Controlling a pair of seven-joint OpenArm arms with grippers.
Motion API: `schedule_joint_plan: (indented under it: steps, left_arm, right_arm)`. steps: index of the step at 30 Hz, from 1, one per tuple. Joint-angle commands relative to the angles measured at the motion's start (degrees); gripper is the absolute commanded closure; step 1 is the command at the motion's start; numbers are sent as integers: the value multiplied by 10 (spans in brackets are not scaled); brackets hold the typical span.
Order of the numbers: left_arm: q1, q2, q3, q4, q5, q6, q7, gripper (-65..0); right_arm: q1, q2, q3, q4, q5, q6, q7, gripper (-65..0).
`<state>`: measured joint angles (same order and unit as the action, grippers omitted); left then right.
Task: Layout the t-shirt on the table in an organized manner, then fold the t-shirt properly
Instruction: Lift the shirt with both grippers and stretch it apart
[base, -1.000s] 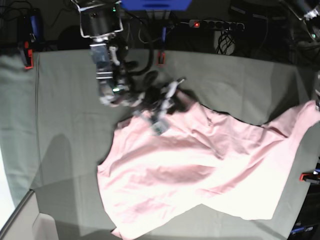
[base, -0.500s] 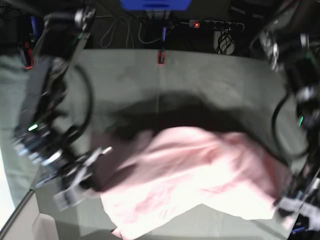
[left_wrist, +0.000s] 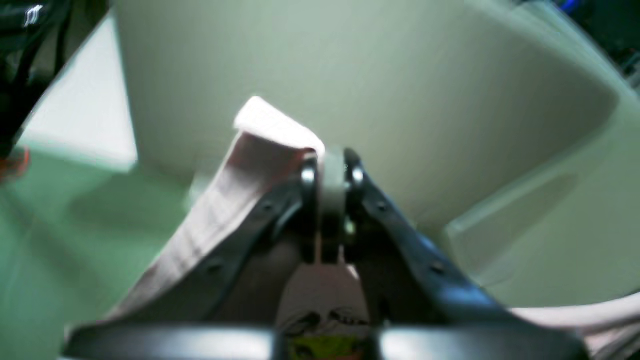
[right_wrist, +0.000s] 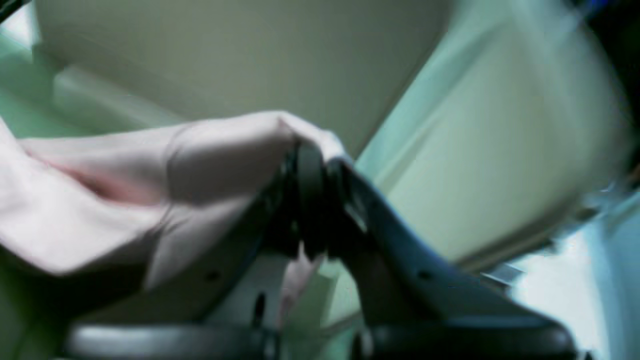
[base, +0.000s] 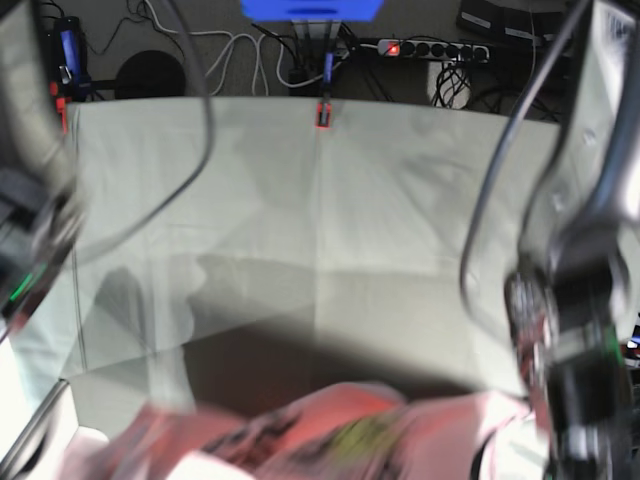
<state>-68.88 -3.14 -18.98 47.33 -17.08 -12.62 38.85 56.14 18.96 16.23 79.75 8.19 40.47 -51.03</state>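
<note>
The pale pink t-shirt (base: 330, 440) is held up off the table (base: 320, 200) at the near edge of the base view, blurred, with black lettering showing. In the left wrist view my left gripper (left_wrist: 327, 167) is shut on a folded pink edge of the t-shirt (left_wrist: 270, 132), above the table (left_wrist: 350, 60). The right wrist view shows my right gripper (right_wrist: 317, 160) shut on a bunched part of the t-shirt (right_wrist: 210, 150). Both arms appear blurred in the base view, the left arm (base: 570, 390) at the right and the right arm (base: 30, 260) at the left.
A red-and-black clamp (base: 323, 113) grips the table's far edge, and another clamp (base: 60, 105) sits at the far left corner. Behind the table are cables and a power strip (base: 430, 47). The table's near left corner (base: 70, 430) shows beside bright floor.
The t-shirt lay spread on the table a second ago. Both arms have swept toward the near edge and lifted it, leaving most of the cloth-covered table bare.
</note>
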Motion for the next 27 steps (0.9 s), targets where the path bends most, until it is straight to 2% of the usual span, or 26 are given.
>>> schedule_joint_plan:
  steps: [1,4,6,8,11,14,17,21,23,27]
  left_arm:
    - [-49,-2,0,2,-6,-2,-18,0]
    - [-61,8,-1,-4,-7,-2,-19,0]
    - [-61,8,-1,-3,-7,-2,-14,0]
    - [-61,8,-1,-3,-7,-2,-14,0]
    - [-51,5,-3,8,-7,-2,0,0]
    - [22,-5,-4,74,-8,-2,31,0]
    - [113,-17,-1,151,-8,-2,51,0]
    - [227,-25,-8,262,-8,-2,85,0]
    - [302,-47,-36,325,-12,-4,102,0]
    - [418,-68,-92,379,-52,-6,118,0]
  right_arm:
    - [48,16,1,-7,3,-5,21,0]
    - [105,32,1,-35,3,-5,29,0]
    - [113,35,1,-35,3,-5,25,0]
    - [104,35,2,-34,3,-5,25,0]
    - [34,35,7,-15,6,-5,25,0]
    - [-69,26,25,45,6,-5,31,0]
    - [-157,-8,27,99,6,-5,34,0]
    - [-268,-35,28,146,6,-5,61,0]
    - [-328,-52,38,179,6,-5,63,0]
    - [-412,-78,54,188,6,-5,68,0]
